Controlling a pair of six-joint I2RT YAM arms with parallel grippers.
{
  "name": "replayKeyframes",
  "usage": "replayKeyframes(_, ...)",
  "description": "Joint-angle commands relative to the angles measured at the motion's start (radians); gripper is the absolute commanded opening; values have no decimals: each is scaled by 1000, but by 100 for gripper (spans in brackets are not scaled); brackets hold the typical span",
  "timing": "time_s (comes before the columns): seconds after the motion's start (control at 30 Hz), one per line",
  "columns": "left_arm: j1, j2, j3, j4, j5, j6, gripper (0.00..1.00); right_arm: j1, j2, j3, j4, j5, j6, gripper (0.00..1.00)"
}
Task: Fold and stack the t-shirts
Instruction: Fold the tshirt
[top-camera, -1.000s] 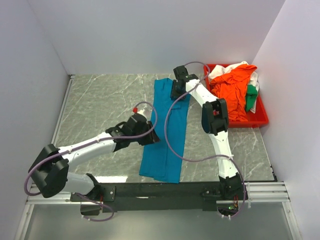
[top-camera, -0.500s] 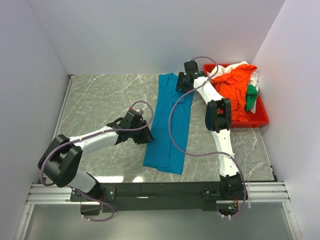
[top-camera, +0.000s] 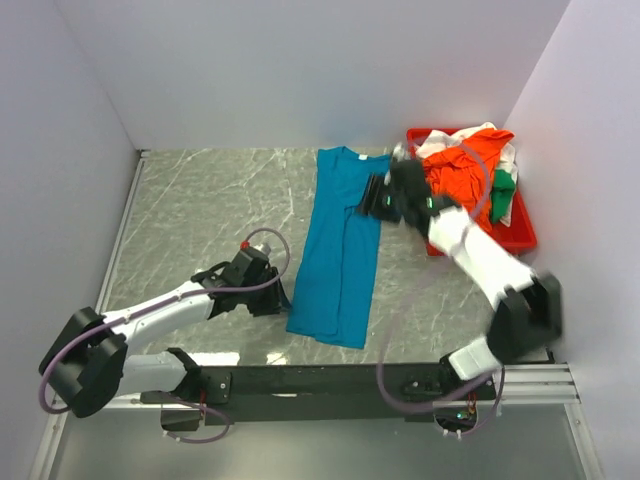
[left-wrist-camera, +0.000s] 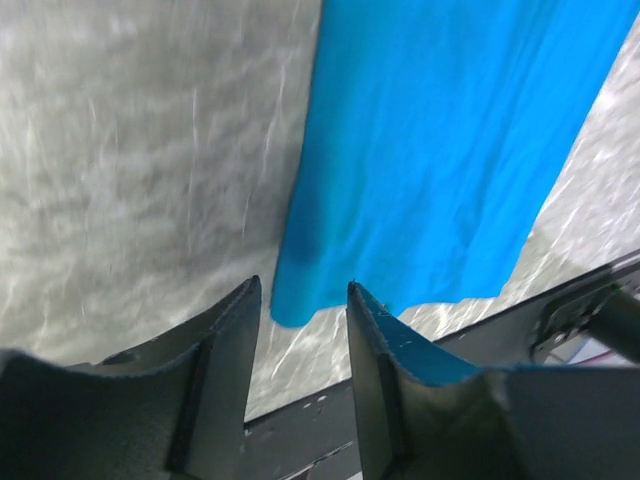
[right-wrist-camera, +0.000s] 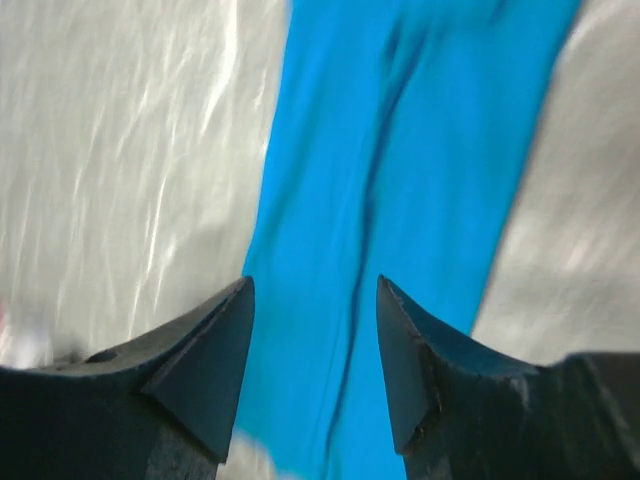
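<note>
Marble table (top-camera: 200, 210) carrying a folded teal t-shirt (top-camera: 340, 250), left gripper (left-wrist-camera: 300, 295) hovering spread and empty by its near corner, right gripper (right-wrist-camera: 312, 290) gaping empty above it.

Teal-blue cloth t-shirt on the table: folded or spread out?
Folded lengthwise: the teal-blue cloth t-shirt lies as one long narrow strip, no sleeves sticking out.

A teal t-shirt (top-camera: 340, 250), folded long, lies on the tabletop (top-camera: 200, 200) just right of the left hand (top-camera: 278, 298). The blurred right hand (top-camera: 370, 198) is at its far edge, with a red tray (top-camera: 500, 245) holding an orange t-shirt (top-camera: 465, 165) beyond.
</note>
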Motion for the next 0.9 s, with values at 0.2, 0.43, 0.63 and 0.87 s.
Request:
replayKeyframes(0.2, -90, -34, -37, -26, -63, -10, 50, 242, -555, -749, 96, -67, 278, 56)
replayKeyframes(0.43, -123, 29, -9, -12, -88, 3, 50, 377, -643, -936, 82, -90, 384, 54)
replayKeyframes(0.63, -133, 40, 6, -12, -105, 12, 50, 432, -630, -981, 108, -104, 436, 54)
replayKeyframes(0.87, -144, 67, -15, 40, -85, 27, 48, 432, -643, -1045, 187, -109, 517, 50)
